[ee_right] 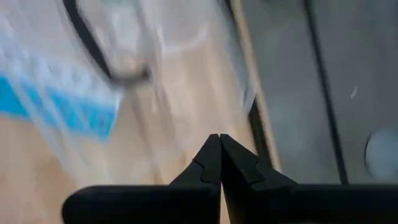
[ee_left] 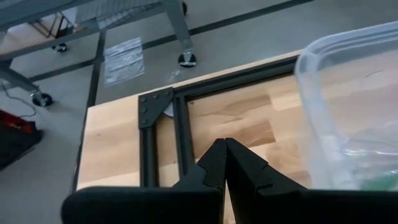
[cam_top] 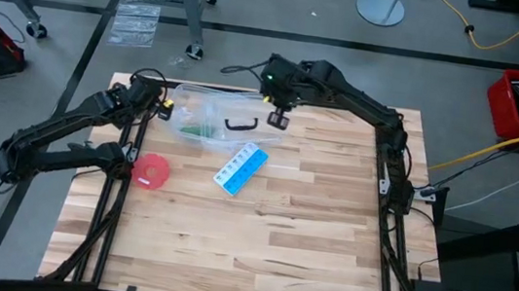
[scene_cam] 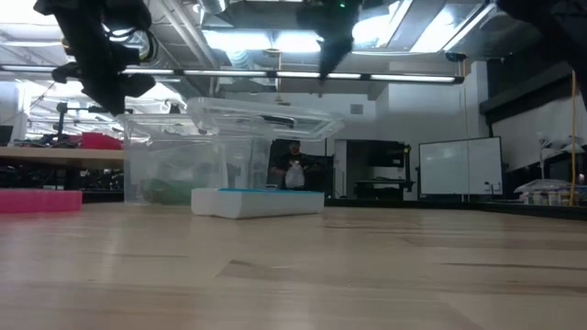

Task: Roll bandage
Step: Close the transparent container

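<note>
Bandage (cam_top: 204, 129): lying as a green smear inside the clear lidded box (cam_top: 196, 99) on the desk (cam_top: 309, 230), showing only dimly through the plastic, its shape hard to make out. Left end effector (ee_left: 224, 144) is hovering just beside the box's outer wall, fingers pressed together, gripping nothing. Right end effector (cam_top: 278, 120) is hanging over the lid beside its black handle (cam_top: 239, 124), fingers likewise pressed together; its wrist view is smearing the box and the blue-and-white pill box (cam_top: 240, 169).

The high view looks straight down on the whole table (cam_top: 268, 244), the low view looks level across it from close by, and both wrist views look down, sharing the clear tub (cam_top: 206, 112).
</note>
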Robot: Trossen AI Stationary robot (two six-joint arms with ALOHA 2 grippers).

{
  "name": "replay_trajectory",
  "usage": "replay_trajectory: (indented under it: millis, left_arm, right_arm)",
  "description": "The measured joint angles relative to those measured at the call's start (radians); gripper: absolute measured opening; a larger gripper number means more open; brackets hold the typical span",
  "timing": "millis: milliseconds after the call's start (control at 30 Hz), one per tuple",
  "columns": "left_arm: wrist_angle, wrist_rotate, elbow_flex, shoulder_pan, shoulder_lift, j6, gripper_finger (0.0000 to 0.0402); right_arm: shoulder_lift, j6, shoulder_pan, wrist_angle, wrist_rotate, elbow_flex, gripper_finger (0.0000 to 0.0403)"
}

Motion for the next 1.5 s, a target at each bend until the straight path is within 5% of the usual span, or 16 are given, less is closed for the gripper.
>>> replay_trajectory:
  millis: [267, 733, 967, 1500]
  left_arm:
    - [-0.026, 0.006, 0.000, 0.020, 0.000, 0.001, 0.0000]
    - [-0.032, 0.033, 0.000, 0.020, 0.008, 0.006, 0.0000]
    - [-0.033, 0.034, 0.000, 0.020, 0.009, 0.006, 0.0000]
    - [-0.034, 0.047, 0.000, 0.020, 0.009, 0.006, 0.0000]
  right_arm:
    - [0.003, 0.083, -0.046, -0.233, 0.002, -0.028, 0.0002]
    - [0.003, 0.126, -0.077, -0.223, -0.060, -0.207, 0.0001]
    - [0.004, 0.130, -0.076, -0.126, -0.068, -0.339, 0.0001]
    - [0.004, 0.183, -0.075, 0.109, -0.356, -0.343, 0.0001]
